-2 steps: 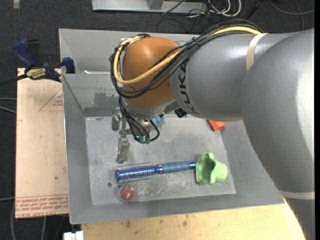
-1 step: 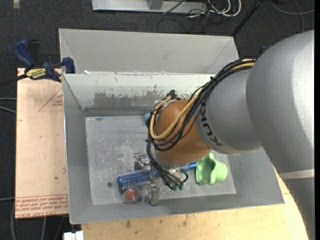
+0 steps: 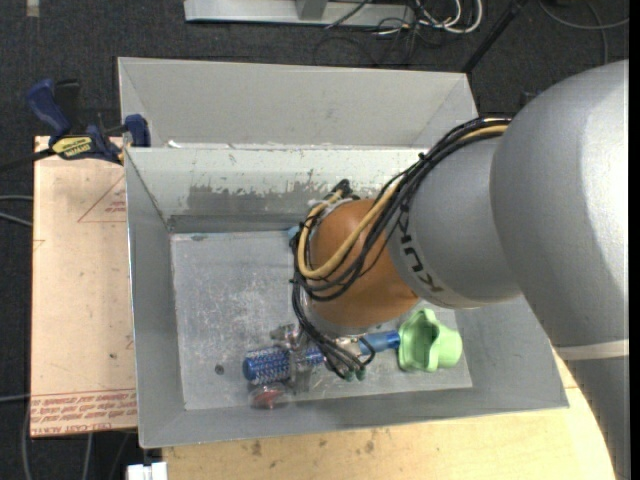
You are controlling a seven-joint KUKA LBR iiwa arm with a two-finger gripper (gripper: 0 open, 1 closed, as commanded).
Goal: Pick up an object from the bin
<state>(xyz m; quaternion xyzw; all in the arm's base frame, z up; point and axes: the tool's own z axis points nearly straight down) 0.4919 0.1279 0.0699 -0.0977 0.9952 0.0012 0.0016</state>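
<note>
Grey metal bin (image 3: 150, 268) seen from above. The arm (image 3: 520, 208), with orange wrist cover (image 3: 350, 268), reaches in from the right. Its gripper (image 3: 312, 353) sits low near the front wall, just beside a blue studded cylinder (image 3: 267, 366). A green plastic piece (image 3: 432, 341) lies on the gripper's other side.

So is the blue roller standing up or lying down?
Lying down. The blue roller rests on its side on the bin floor, near the front wall.
</note>
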